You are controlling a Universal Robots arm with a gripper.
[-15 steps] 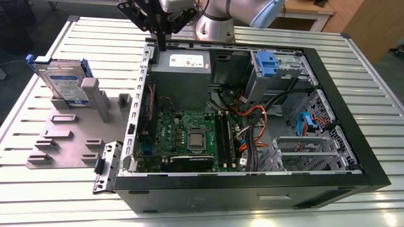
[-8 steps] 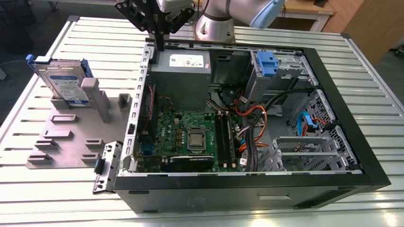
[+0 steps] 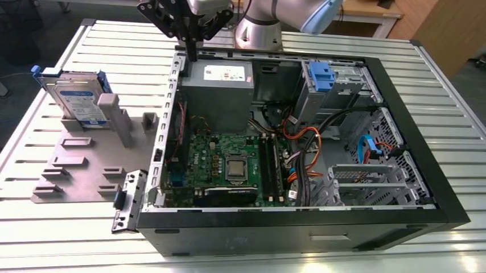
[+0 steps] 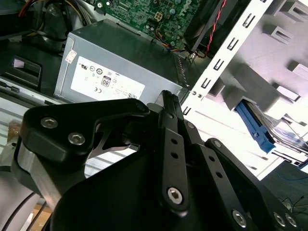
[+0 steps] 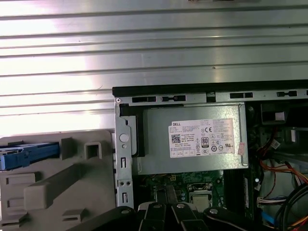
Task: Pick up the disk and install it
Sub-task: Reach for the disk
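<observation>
The disk (image 3: 76, 99), silver with a white-and-blue label in a blue carrier, stands on edge in a grey holder (image 3: 83, 165) to the exterior view's left of the open computer case (image 3: 304, 213). Its blue carrier edge also shows in the second wrist view (image 4: 255, 127) and the first wrist view (image 5: 29, 155). My gripper (image 3: 191, 54) hangs over the case's back corner beside the grey power supply (image 3: 218, 85), well apart from the disk. Its black fingers (image 4: 167, 103) meet with nothing between them.
Inside the case lie a green motherboard (image 3: 227, 162), orange and black cables (image 3: 311, 142), and a grey metal cage (image 3: 342, 85) with a blue latch (image 3: 322, 77). The case and holder rest on a ribbed metal table (image 3: 61, 227). A removed bracket (image 3: 127, 199) leans at the case's front corner.
</observation>
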